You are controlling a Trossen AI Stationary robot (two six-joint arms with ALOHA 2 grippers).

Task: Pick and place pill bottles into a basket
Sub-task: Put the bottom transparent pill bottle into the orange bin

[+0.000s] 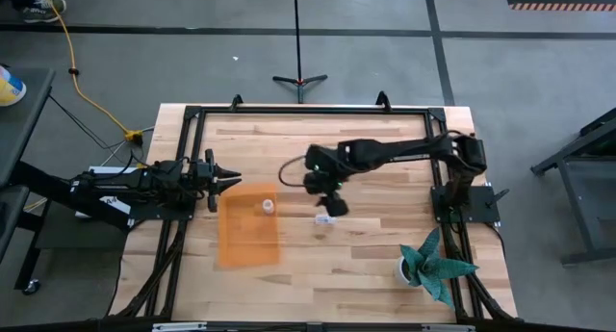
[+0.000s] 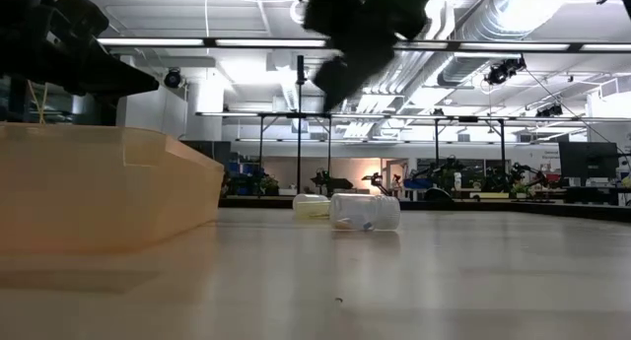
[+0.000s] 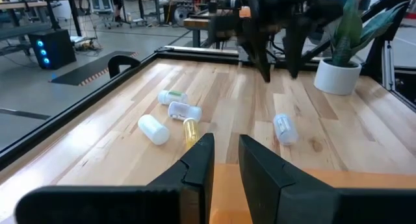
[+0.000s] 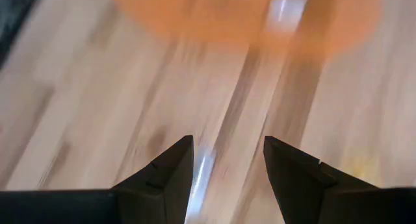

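Left gripper (image 1: 231, 181) is being held at the left edge of the wooden worktop (image 1: 366, 265), fingers (image 3: 195, 165) released, just beside the shallow translucent orange basket (image 1: 248, 238). One small white pill bottle (image 1: 268, 207) is inside the basket. Right gripper (image 1: 332, 202) is moving quickly above the worktop right of the basket, fingers (image 4: 170, 169) released and empty, beside a pale pill bottle on its side (image 1: 325, 217). A white potted teal plant (image 1: 423, 265) is standing far right.
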